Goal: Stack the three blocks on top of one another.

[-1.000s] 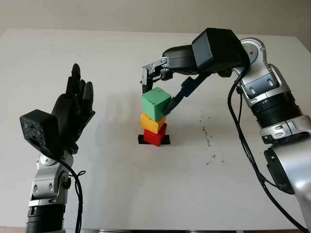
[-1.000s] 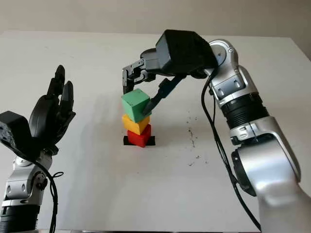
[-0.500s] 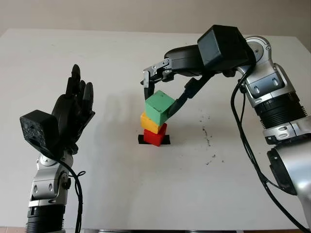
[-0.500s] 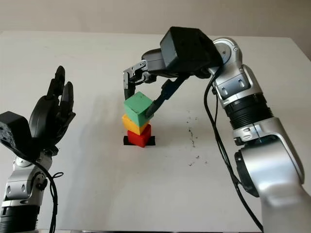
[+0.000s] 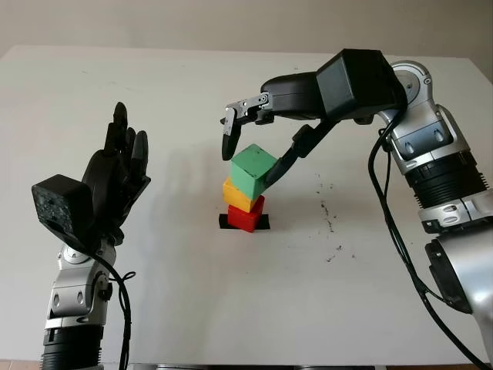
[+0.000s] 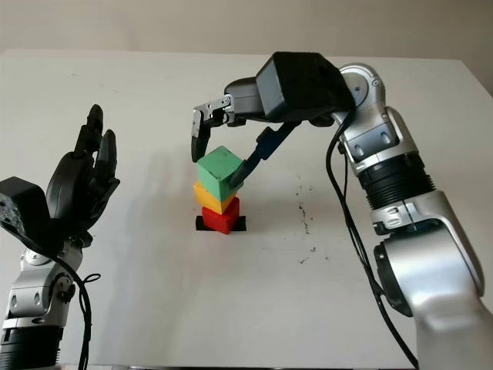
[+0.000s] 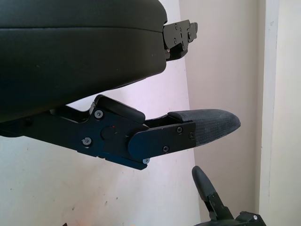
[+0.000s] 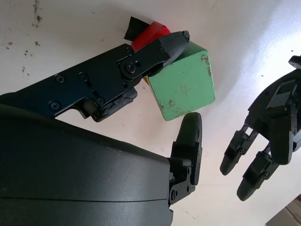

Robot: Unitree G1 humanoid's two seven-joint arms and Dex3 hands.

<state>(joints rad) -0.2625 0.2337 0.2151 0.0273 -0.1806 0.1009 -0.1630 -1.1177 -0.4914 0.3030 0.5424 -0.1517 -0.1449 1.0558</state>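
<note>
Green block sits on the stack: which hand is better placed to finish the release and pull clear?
The right hand: it is at the green block, one finger against its side. The left hand is raised far to the side, open.

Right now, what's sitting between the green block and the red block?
The yellow block sits between them, with the green block on top and the red block below, as the left eye view shows.

The three-block stack (image 5: 248, 190) stands mid-table with the right hand (image 5: 258, 146) open around the green block (image 5: 253, 172), one finger touching its right side, so that approach is blocked. The left hand (image 5: 115, 181), open and raised, sits well off left, with bare white table (image 5: 177, 262) between it and the stack.
</note>
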